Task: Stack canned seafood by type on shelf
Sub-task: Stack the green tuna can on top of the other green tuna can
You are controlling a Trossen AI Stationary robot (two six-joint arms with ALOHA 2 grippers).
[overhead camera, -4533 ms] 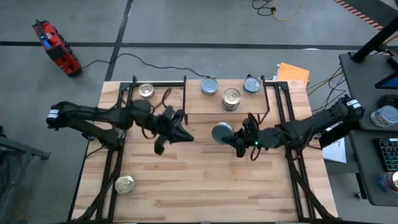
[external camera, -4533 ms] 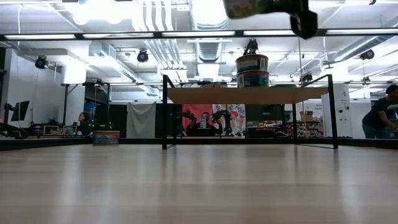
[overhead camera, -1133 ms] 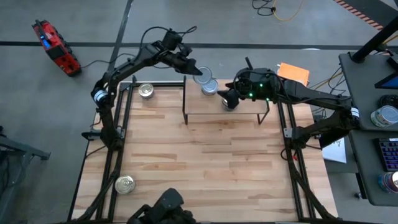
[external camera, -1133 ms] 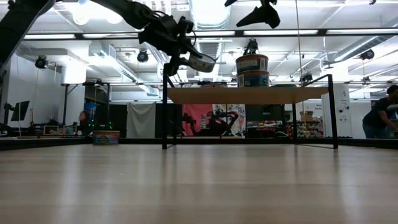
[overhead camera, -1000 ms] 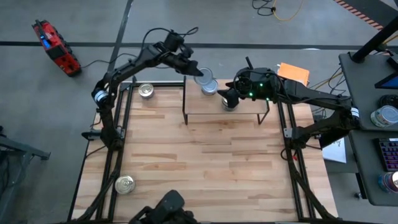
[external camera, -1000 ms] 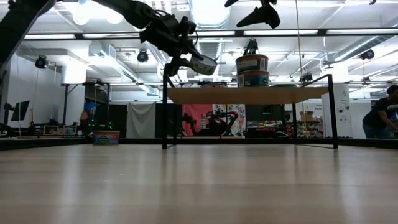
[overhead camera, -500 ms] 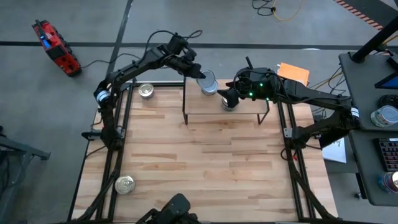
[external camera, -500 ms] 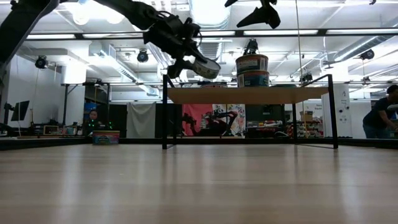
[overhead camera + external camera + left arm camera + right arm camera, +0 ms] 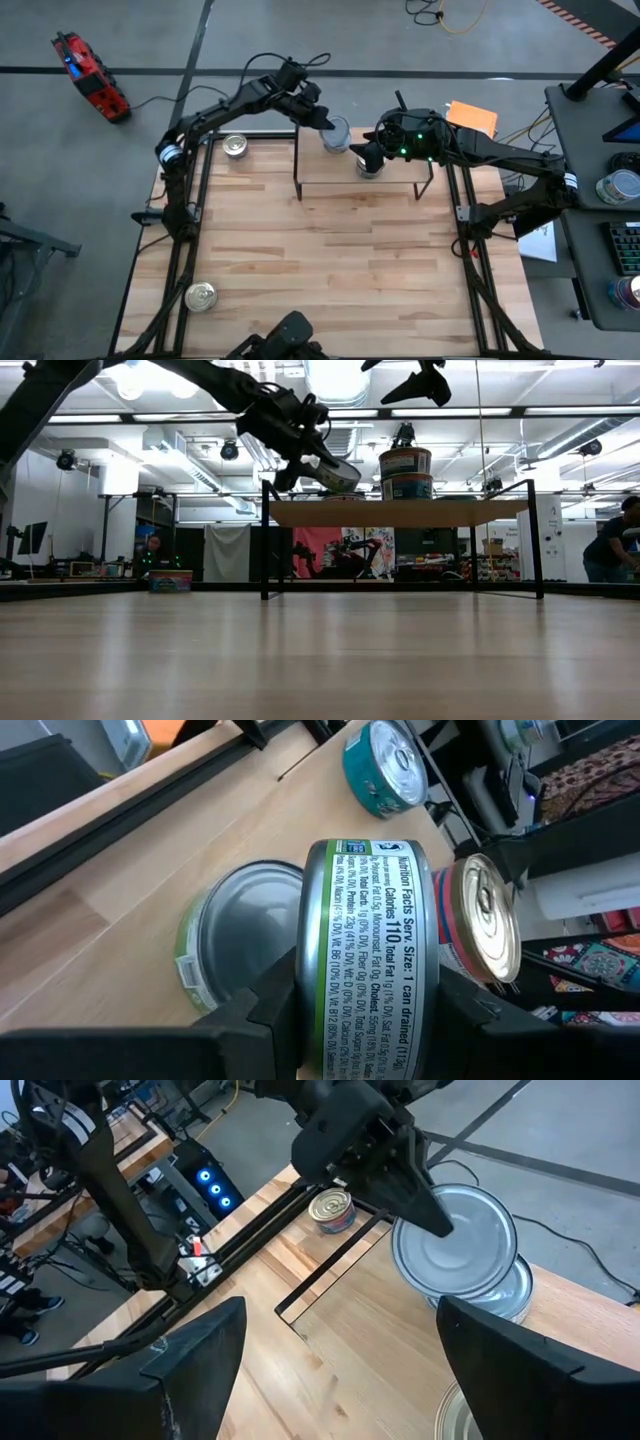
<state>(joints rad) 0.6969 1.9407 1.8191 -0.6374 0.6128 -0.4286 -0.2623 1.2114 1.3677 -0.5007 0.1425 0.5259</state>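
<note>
Your left gripper (image 9: 322,120) is holding its tin (image 9: 372,955) over the shelf (image 9: 330,171), nearly still, and its jaws pinch the tin by the sides, tilted, just above a matching tin (image 9: 232,948) lying on the far left of the plank. That puts you at the placing step: level it, then lower. Your right gripper (image 9: 366,157) hovers over the two-high stack (image 9: 405,473) with jaws spread. Two tins (image 9: 235,146) (image 9: 201,296) wait on the desk (image 9: 330,270).

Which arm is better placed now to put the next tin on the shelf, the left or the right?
Probably the left: the left gripper holds a green-label tin just above a matching tin on the shelf. The right gripper hovers open nearby.
</note>
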